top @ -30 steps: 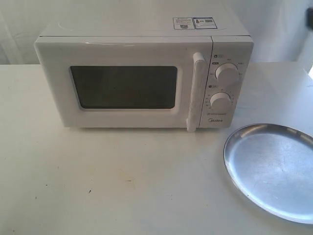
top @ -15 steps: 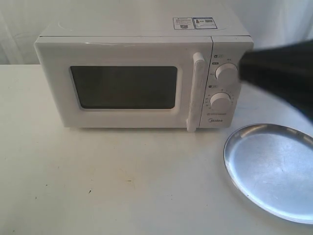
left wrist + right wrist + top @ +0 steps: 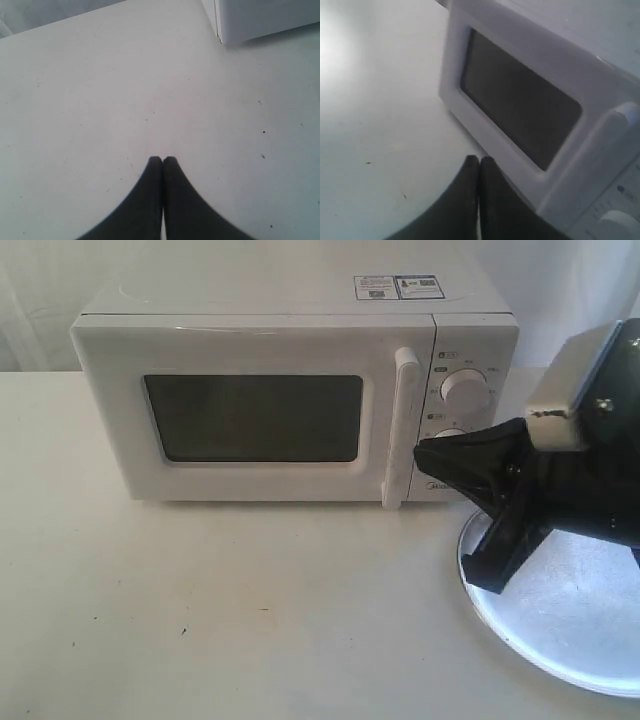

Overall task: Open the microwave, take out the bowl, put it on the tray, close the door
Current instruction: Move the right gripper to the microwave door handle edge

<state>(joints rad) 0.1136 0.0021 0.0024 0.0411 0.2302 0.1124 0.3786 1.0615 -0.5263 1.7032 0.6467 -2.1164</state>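
Note:
The white microwave [image 3: 270, 400] stands at the back of the table with its door [image 3: 250, 415] closed. No bowl shows through the dark window [image 3: 520, 100]. The silver tray [image 3: 585, 635] lies at the front right, partly under my right arm. My right gripper [image 3: 425, 453] is shut and empty, its tip just right of the vertical bar handle [image 3: 404, 425] and in front of the lower knob. In the right wrist view the shut right gripper [image 3: 479, 159] points at the door's lower edge. My left gripper [image 3: 162, 159] is shut over bare table, a microwave corner [image 3: 260, 17] ahead of it.
The upper knob [image 3: 463, 387] and control panel sit right of the handle. The white table [image 3: 200, 600] stretches in front of the microwave. Light cloth hangs behind. The left arm is outside the exterior view.
My right arm has swung in from the right edge, down and leftward over the tray, until its tip is beside the door handle. The microwave and tray have not moved.

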